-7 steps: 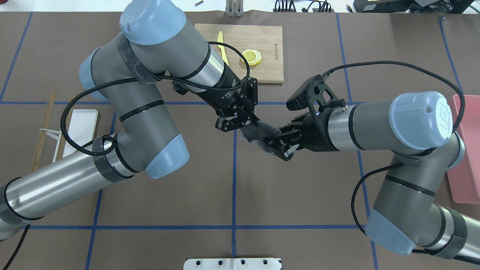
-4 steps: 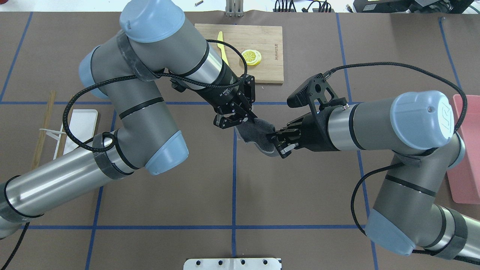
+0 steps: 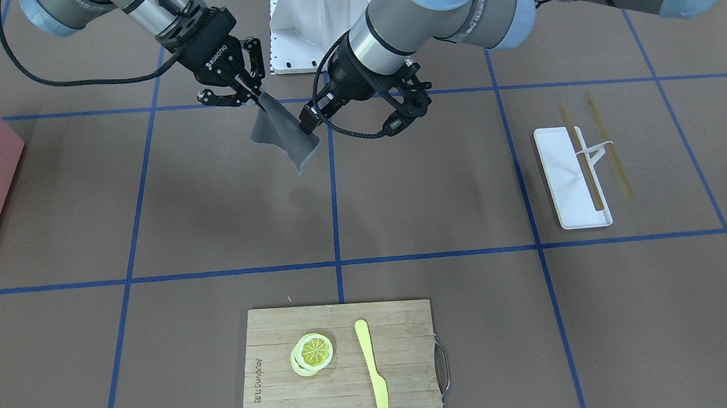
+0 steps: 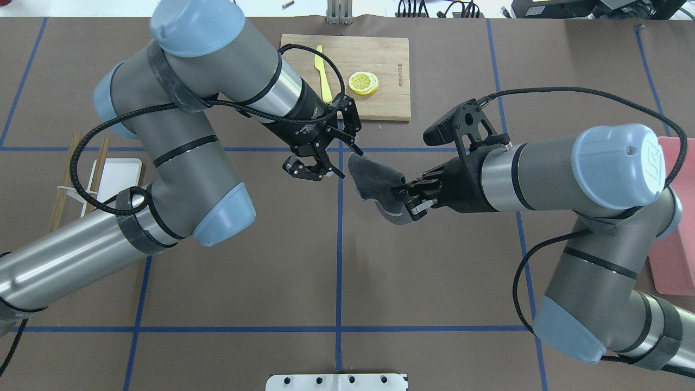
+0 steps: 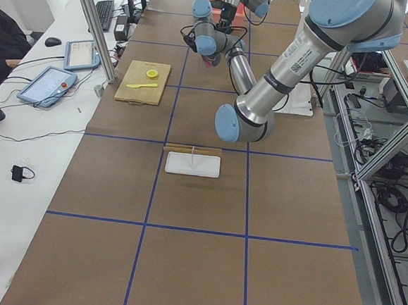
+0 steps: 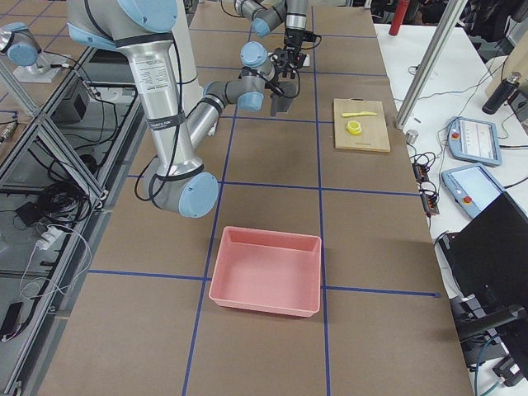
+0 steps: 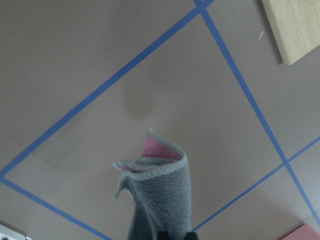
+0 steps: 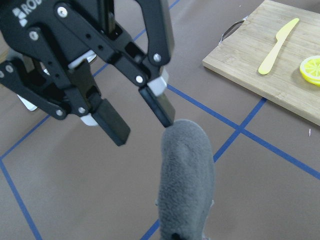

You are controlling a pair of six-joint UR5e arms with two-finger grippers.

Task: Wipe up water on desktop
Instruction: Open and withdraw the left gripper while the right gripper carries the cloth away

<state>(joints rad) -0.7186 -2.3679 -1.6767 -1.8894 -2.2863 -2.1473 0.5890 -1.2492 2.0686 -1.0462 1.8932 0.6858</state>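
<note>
The desktop (image 4: 244, 271) is the wide brown surface crossed by blue tape lines. A grey cloth (image 4: 374, 184) with a pink inner side hangs above its middle. It also shows in the front view (image 3: 285, 136). My right gripper (image 4: 406, 205) is shut on the cloth's upper end. My left gripper (image 4: 350, 165) is open, with one fingertip (image 8: 165, 116) right at the cloth's free end and nothing held. The left wrist view shows the cloth (image 7: 160, 200) dangling over a faint darker round patch (image 7: 140, 102). I cannot tell if that patch is water.
A bamboo cutting board (image 4: 388, 103) with a yellow knife (image 4: 324, 76) and lemon slices (image 4: 364, 82) lies at the far middle. A white tray (image 4: 117, 179) with chopsticks sits at the left. A pink bin (image 4: 673, 260) stands at the right edge.
My left gripper has opened, let go of the cloth and drawn back to the left. The right gripper still holds the cloth, which now hangs from it alone.
</note>
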